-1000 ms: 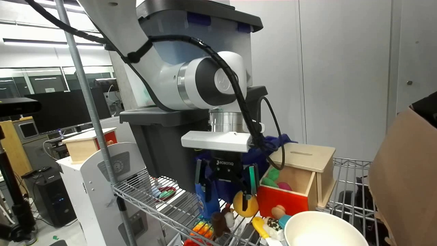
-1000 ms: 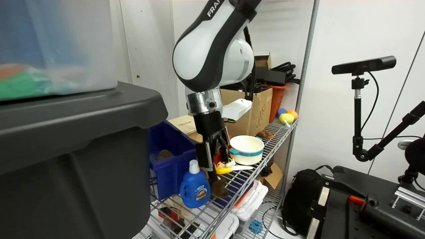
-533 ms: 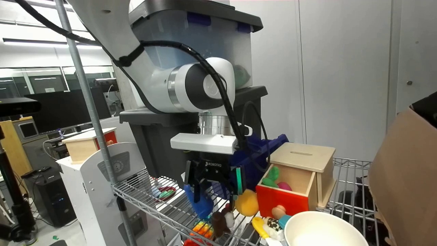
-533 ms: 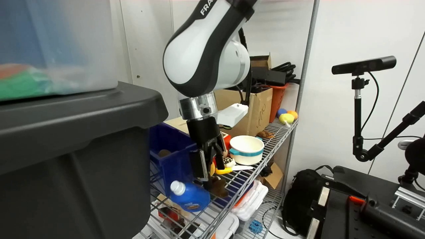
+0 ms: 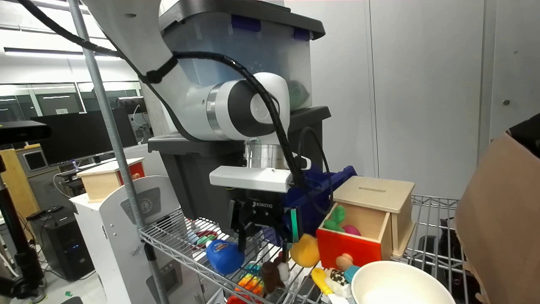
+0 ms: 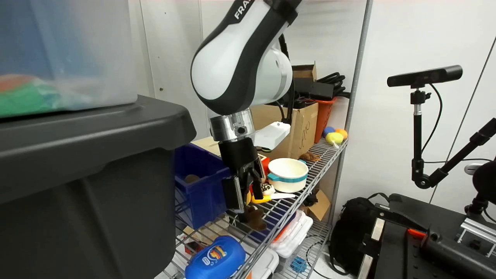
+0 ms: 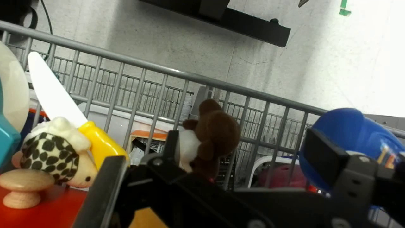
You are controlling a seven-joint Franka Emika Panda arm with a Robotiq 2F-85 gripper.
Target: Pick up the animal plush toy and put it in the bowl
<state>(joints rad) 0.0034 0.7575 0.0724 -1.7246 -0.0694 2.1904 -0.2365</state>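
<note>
The animal plush toy [image 5: 272, 275], brown with a white part, lies on the wire shelf in both exterior views [image 6: 255, 219]. In the wrist view the plush toy [image 7: 220, 129] shows beside the left finger, its lower part hidden by the gripper. My gripper [image 5: 263, 248] is open and above the shelf, close behind the plush toy; it also shows in an exterior view [image 6: 247, 201] and in the wrist view [image 7: 250, 148]. Nothing is between its fingers. The cream-white bowl [image 5: 400, 285] stands upright nearby, also in an exterior view [image 6: 288, 186] and at the wrist view's left edge [image 7: 14, 88].
A blue bottle [image 5: 225, 256] lies tipped over near the gripper's other finger. A yellow-orange round toy [image 5: 304, 251] is beside the gripper. A wooden box [image 5: 373, 194] with a red drawer, a yellow-handled knife [image 7: 104, 145], a spotted toy [image 7: 52, 155] and a blue bin [image 6: 201, 190] are near.
My gripper has moved left in one exterior view and slightly down, staying open. The blue bottle has fallen from upright onto its side. The plush toy and bowl have not visibly moved.
</note>
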